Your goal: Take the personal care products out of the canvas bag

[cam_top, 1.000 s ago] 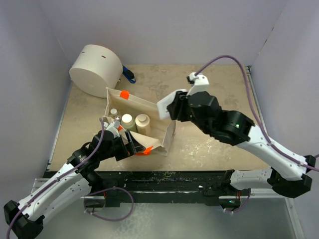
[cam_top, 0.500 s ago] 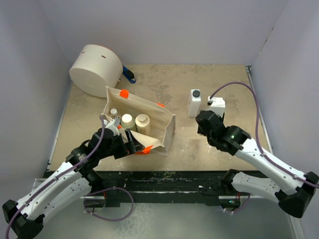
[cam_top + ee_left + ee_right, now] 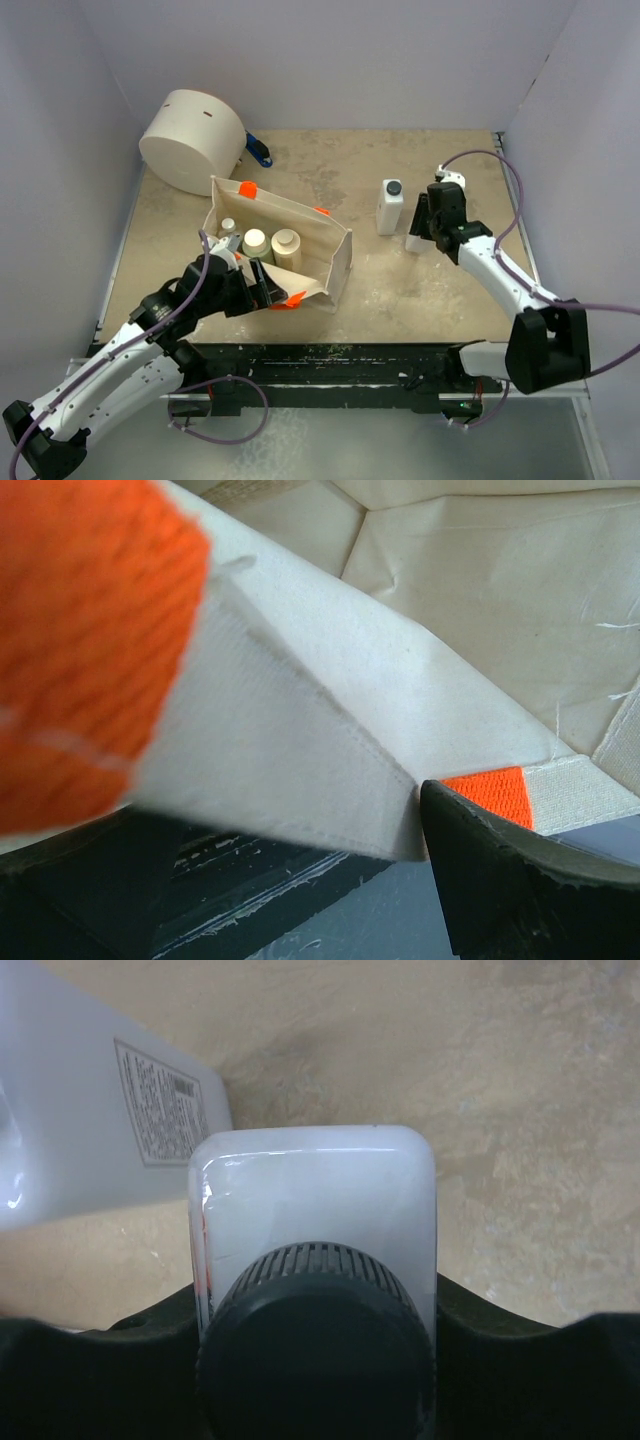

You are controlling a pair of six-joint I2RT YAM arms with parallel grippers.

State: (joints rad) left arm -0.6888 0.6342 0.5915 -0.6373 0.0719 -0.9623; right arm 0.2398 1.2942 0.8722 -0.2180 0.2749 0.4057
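Note:
The canvas bag (image 3: 318,255) stands open at centre left with orange straps. Inside it are a silvery-capped bottle (image 3: 228,226) and two cream round bottles (image 3: 255,243), (image 3: 286,245). My left gripper (image 3: 262,288) is open around the bag's near rim; the left wrist view shows the cloth rim (image 3: 300,770) and orange strap (image 3: 485,790) between the jaws. One white square bottle (image 3: 389,207) with a dark cap stands on the table. My right gripper (image 3: 426,228) is shut on a second white square bottle (image 3: 315,1195) right beside the first one (image 3: 90,1110).
A large cream cylinder (image 3: 192,140) with a blue handle (image 3: 259,152) lies at the back left, just behind the bag. Pale grey walls close in the left, back and right. The table's dark front edge (image 3: 330,352) runs below the bag.
My right arm has swung from above the bag to the right side of the table. One white bottle now stands there and the gripper holds a second beside it. The left arm stays put.

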